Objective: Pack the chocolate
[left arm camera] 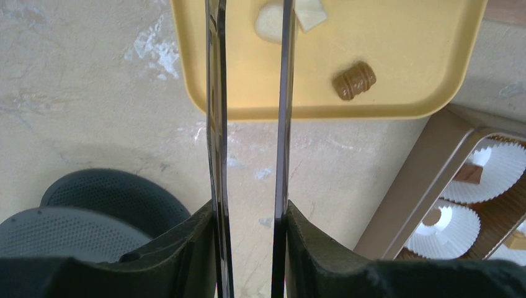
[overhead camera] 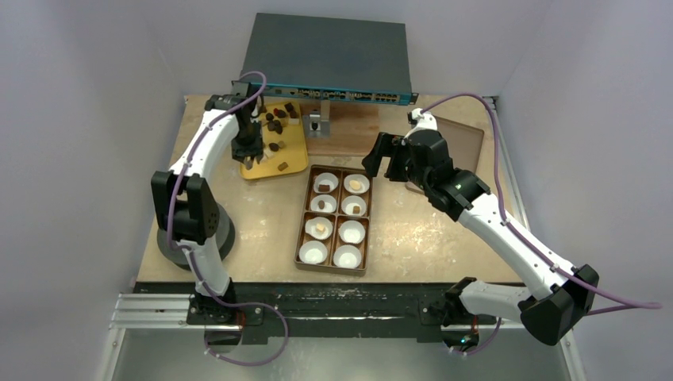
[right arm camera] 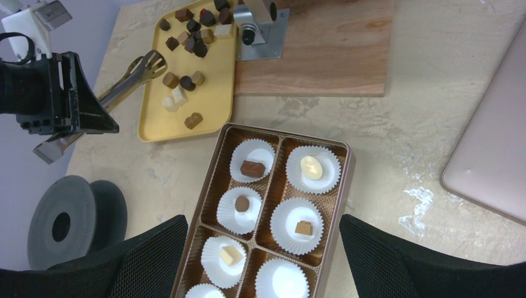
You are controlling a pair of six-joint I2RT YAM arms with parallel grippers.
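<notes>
Several chocolates (overhead camera: 275,123) lie on a yellow tray (overhead camera: 295,163), mostly dark, some tan or pale; they also show in the right wrist view (right arm camera: 192,31). My left gripper (overhead camera: 248,149) (left arm camera: 248,217) is shut on metal tongs (left arm camera: 215,124) (right arm camera: 127,79), whose blades stand apart over the tray's near part, by a pale piece (left arm camera: 268,23). A tan barrel-shaped piece (left arm camera: 354,81) lies to the right of it. The brown box (overhead camera: 302,230) holds white paper cups (right arm camera: 280,280); several hold one chocolate (right arm camera: 252,167). My right gripper (overhead camera: 381,159) (right arm camera: 260,254) is open and empty above the box.
A flat brown lid (overhead camera: 464,139) lies at the right. A wooden board (overhead camera: 353,131) with a metal bracket (overhead camera: 317,123) sits behind the box. A network switch (overhead camera: 325,55) stands at the back. A round dark grey spool-like object is at the left.
</notes>
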